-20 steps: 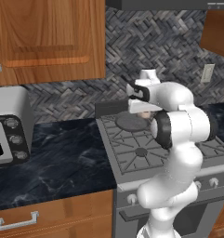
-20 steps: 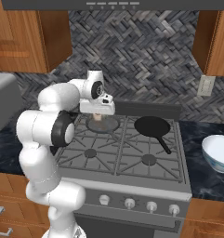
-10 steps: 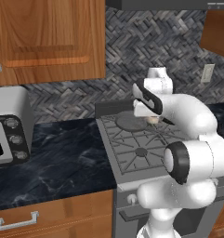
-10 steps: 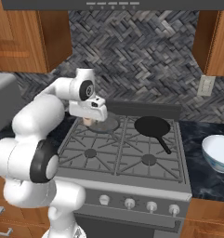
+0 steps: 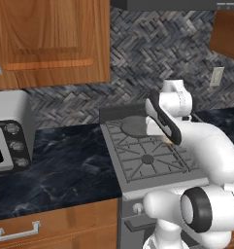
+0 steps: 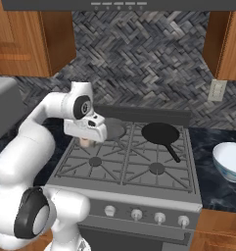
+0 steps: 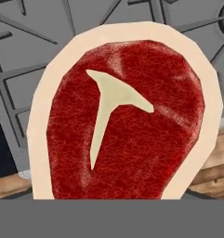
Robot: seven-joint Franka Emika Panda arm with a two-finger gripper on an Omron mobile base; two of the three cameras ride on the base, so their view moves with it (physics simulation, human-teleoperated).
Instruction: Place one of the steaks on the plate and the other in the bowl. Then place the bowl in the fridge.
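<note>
- My end effector (image 6: pixel 85 142) is clamped on a steak (image 7: pixel 125 125) — wide grip, since it's spanning the slab.
- It's hanging over the stove (image 6: pixel 129 166), near the front left burner, carried clear of the grates for transport, I'd judge.
- Meat looks deep red, pale fat rim, T-shaped bone mark.
- Bowl (image 6: pixel 231 161) waits on the counter (image 6: pixel 212 188) right of the stove — likely destination.

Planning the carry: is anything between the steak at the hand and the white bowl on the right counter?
Yes. The black skillet sits on the stove, back right burner, handle toward the front, roughly between the steak and the bowl. A grey pan on the back left burner is partly in between too.
</note>
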